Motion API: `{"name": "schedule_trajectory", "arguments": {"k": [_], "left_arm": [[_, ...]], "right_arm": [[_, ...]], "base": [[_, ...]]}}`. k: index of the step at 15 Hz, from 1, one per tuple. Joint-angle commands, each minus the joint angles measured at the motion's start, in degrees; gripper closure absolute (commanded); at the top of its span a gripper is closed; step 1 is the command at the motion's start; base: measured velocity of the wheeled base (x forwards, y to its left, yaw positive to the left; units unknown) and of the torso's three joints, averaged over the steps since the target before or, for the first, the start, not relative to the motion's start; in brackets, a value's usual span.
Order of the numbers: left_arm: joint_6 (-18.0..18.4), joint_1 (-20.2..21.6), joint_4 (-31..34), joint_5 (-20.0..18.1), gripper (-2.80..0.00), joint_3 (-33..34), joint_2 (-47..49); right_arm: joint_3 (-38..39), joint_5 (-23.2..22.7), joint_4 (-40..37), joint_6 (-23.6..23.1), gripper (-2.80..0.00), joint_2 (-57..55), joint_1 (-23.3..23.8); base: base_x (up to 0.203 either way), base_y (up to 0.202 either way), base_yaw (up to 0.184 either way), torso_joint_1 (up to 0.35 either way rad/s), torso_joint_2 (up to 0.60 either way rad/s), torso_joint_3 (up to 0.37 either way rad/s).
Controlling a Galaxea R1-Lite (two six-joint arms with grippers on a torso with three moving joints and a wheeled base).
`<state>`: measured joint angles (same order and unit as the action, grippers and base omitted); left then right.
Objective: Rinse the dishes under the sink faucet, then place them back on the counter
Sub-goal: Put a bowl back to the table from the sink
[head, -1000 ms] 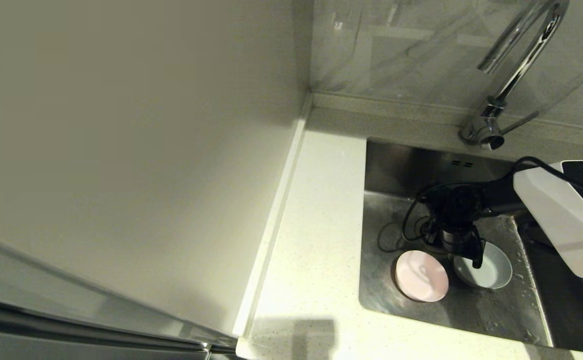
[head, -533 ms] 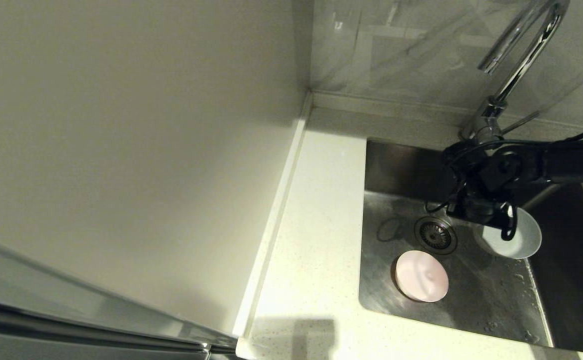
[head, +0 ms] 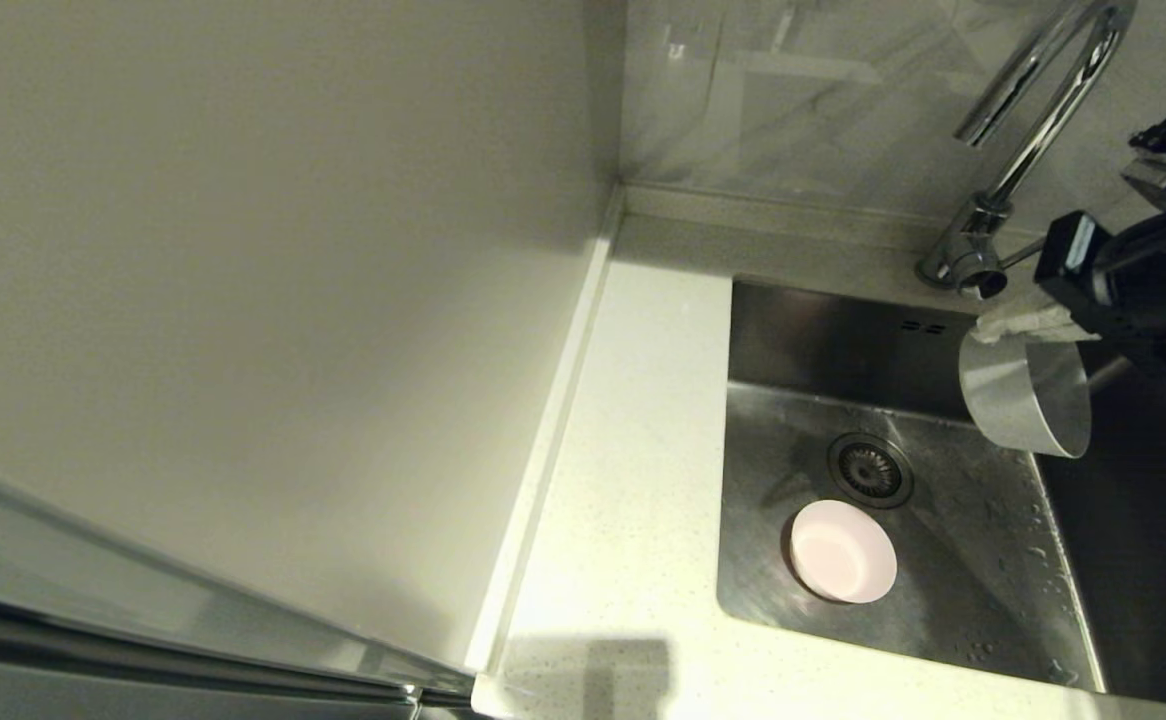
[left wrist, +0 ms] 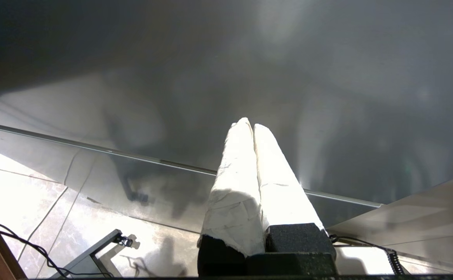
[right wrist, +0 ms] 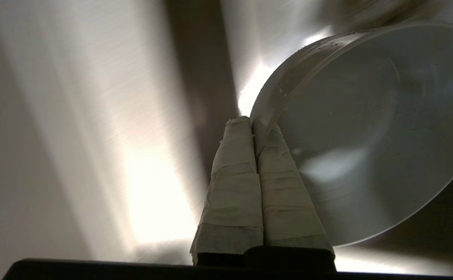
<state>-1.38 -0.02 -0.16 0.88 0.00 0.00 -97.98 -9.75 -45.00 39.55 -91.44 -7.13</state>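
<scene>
Right tool [head: 1018, 322], its taped fingers [right wrist: 246, 186] pinched together on the rim of a pale blue-grey bowl [head: 1028, 395], holds that bowl tilted on its side in the air above the back right part of the steel sink [head: 983, 590], just beside the base of the chrome faucet [head: 1028, 140]. A pale pink bowl [head: 843, 551] sits upright on the sink floor near the round drain [head: 870, 469], beside the speckled off-white worktop [head: 633, 470]. The left tool [left wrist: 251, 128] hangs away from the sink over a tiled floor, its fingers pressed together on nothing.
</scene>
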Motion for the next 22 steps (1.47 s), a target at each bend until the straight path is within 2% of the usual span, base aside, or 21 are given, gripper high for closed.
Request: {"name": "schedule_trajectory", "arguments": {"k": [1, 3, 4, 5, 6, 9, 10, 11, 12, 14, 16, 17, 19, 20, 22], "left_arm": [[-0.03, 0.02, -0.02, 0.09, 0.0, 0.0, -0.18], [-0.03, 0.01, -0.02, 0.0, 0.0, 0.0, -0.18], [-0.03, 0.02, -0.02, 0.02, 0.0, 0.0, -0.22], [-0.03, 0.02, -0.02, 0.0, 0.0, 0.0, -0.18], [-0.03, 0.02, -0.02, 0.0, 0.0, 0.0, -0.18], [-0.03, 0.02, -0.02, 0.09, 0.0, 0.0, -0.18], [-0.03, 0.02, -0.02, 0.09, 0.0, 0.0, -0.18], [-0.03, -0.06, -0.02, 0.03, 0.0, 0.0, -0.18], [-0.03, 0.02, -0.02, 0.09, 0.0, 0.0, -0.18], [-0.03, 0.02, -0.02, 0.09, 0.0, 0.0, -0.18], [-0.03, -0.02, -0.02, 0.05, 0.0, 0.0, -0.18], [-0.03, 0.02, -0.02, 0.0, 0.0, 0.0, -0.18], [-0.03, -0.06, -0.02, 0.01, 0.0, 0.0, -0.18], [-0.03, 0.02, -0.02, 0.0, 0.0, 0.0, -0.18], [-0.03, 0.02, -0.02, 0.0, 0.0, 0.0, -0.18]], "right_arm": [[-5.77, -27.58, -5.01, 9.33, 0.0, 3.58, 0.75], [-11.07, -47.73, -6.79, 22.83, 0.0, 3.61, 3.26], [-13.03, -55.53, -6.88, 29.72, 0.0, 3.72, 4.68], [-13.78, -59.08, -6.79, 34.04, 0.0, 3.97, 5.57], [-12.78, -60.69, -6.84, 35.79, 0.0, 4.19, 5.85], [-1.17, -63.03, -6.28, 36.98, 0.0, 5.05, 5.97], [1.15, -62.56, -5.34, 36.79, 0.0, 5.72, 6.04], [1.32, -59.9, -3.91, 35.87, 0.0, 6.69, 6.16], [1.4, -55.91, -2.61, 32.0, 0.0, 7.89, 6.5], [2.18, -48.82, -3.44, 18.59, 0.0, 9.77, 7.74], [2.33, -39.08, -10.49, -2.07, 0.0, 10.96, 10.51], [1.61, -30.54, -16.6, -13.4, 0.0, 11.25, 12.71], [1.59, -11.59, -23.93, -30.43, 0.0, 11.67, 18.83], [2.51, -5.07, -25.49, -38.41, 0.0, 12.12, 23.3], [3.64, -0.71, -26.55, -48.97, 0.0, 13.23, 31.88]], "base": [[0.0, 0.0, 0.0, 0.0, 0.0, 0.0], [0.0, 0.0, 0.0, 0.0, 0.0, 0.0], [0.0, 0.0, 0.0, 0.0, 0.0, 0.0], [0.0, 0.0, 0.0, 0.0, 0.0, 0.0], [0.0, 0.0, 0.0, 0.0, 0.0, 0.0], [0.0, 0.0, 0.0, 0.0, 0.0, 0.0], [0.0, 0.0, 0.0, 0.0, 0.0, 0.0], [0.0, 0.0, 0.0, 0.0, 0.0, 0.0], [0.0, 0.0, 0.0, 0.0, 0.0, 0.0], [0.0, 0.0, 0.0, 0.0, 0.0, 0.0], [0.0, 0.0, 0.0, 0.0, 0.0, 0.0], [0.0, 0.0, 0.0, 0.0, 0.0, 0.0], [0.0, 0.0, 0.0, 0.0, 0.0, 0.0], [0.0, 0.0, 0.0, 0.0, 0.0, 0.0], [0.0, 0.0, 0.0, 0.0, 0.0, 0.0]]}}
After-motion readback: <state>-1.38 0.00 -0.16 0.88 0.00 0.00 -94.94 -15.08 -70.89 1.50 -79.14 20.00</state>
